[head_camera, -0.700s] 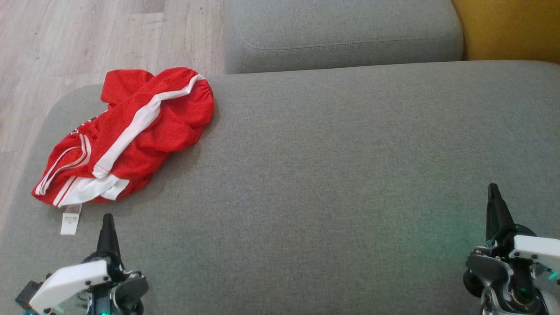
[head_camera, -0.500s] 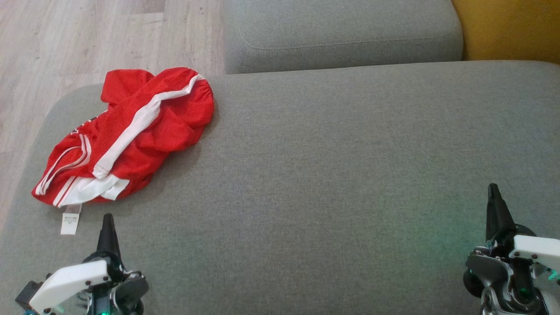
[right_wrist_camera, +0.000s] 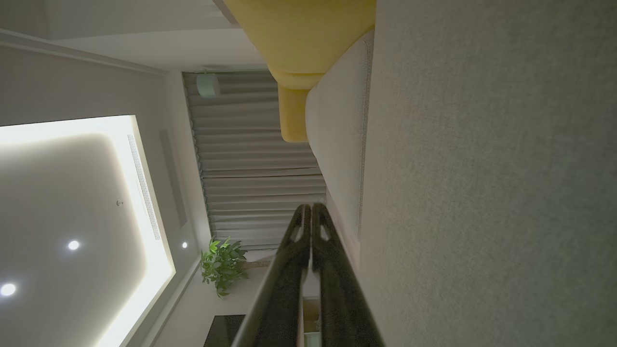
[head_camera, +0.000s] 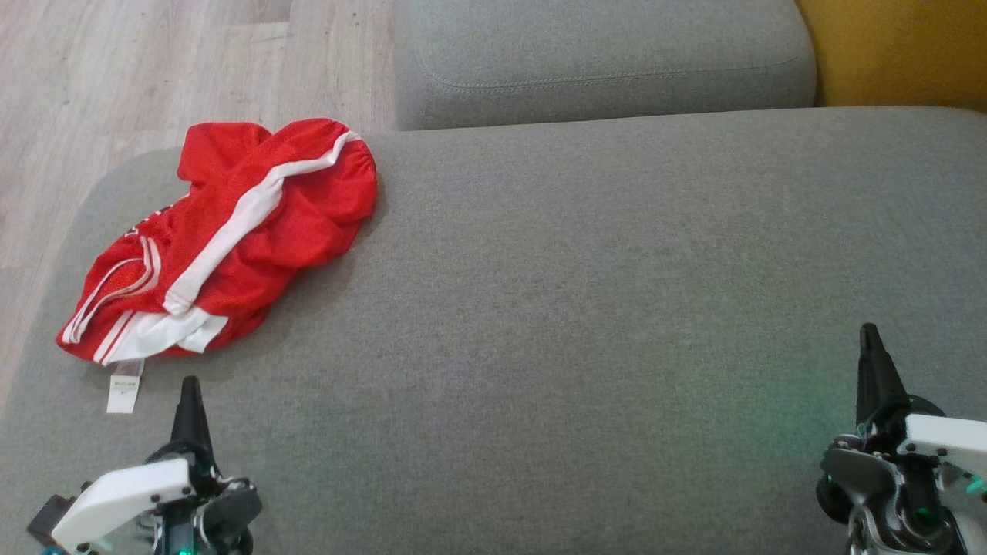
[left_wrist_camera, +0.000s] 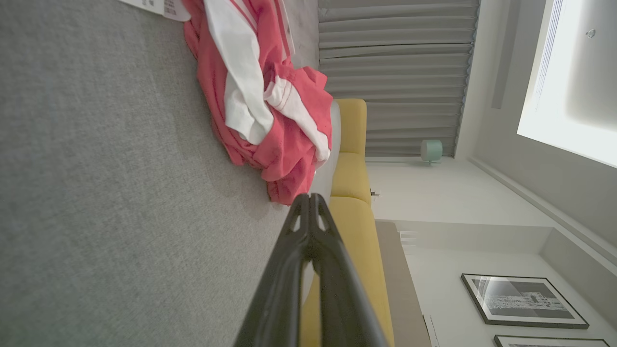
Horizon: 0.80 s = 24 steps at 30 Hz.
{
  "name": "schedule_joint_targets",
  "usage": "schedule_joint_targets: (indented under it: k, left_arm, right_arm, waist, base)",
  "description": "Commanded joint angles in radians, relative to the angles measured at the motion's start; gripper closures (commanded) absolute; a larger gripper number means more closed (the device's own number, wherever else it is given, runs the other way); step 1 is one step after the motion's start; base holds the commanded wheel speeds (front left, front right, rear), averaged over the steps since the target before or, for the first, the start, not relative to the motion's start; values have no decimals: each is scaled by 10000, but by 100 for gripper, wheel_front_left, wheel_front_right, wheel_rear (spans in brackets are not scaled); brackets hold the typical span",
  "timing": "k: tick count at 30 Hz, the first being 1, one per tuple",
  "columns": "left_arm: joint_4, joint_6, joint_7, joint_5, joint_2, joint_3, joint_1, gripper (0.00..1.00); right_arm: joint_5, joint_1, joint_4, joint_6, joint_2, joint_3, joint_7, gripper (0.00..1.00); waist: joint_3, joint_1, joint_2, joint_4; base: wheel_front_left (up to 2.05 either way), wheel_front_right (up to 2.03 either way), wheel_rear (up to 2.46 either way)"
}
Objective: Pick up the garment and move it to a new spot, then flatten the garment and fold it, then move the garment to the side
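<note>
A crumpled red mesh garment with white stripes (head_camera: 224, 231) lies at ten o'clock on the grey fabric sofa seat (head_camera: 586, 308), near the left gripper (head_camera: 189, 383) at seven o'clock and well apart from the right gripper (head_camera: 869, 331) at four o'clock, both narrow, fingers pressed together on nothing.

Open grey seat cushion (head_camera: 586, 308) is stretching from 1 o'clock of the left gripper (head_camera: 189, 383) across to the right gripper (head_camera: 870, 331), giving free passage; the crumpled red garment (head_camera: 231, 231) is lying at the left gripper's 12 o'clock, and a back cushion (head_camera: 601, 62) is blocking the far edge.
</note>
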Motion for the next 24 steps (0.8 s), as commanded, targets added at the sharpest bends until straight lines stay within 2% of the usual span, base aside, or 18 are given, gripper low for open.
schedule_joint_targets:
  k: [1,24]
  left_arm:
    - [-364,-67,69,-57,41,400,-477,100]
    - [-364,-67,69,-57,41,400,-477,100]
  right_arm:
    - [74,-467,-374,69,-70,212,56,100]
    - [74,-467,-374,69,-70,212,56,100]
  waist:
    - [0,0,0,0]
    - [0,0,0,0]
  base:
    - [0,0,0]
    - [0,0,0]
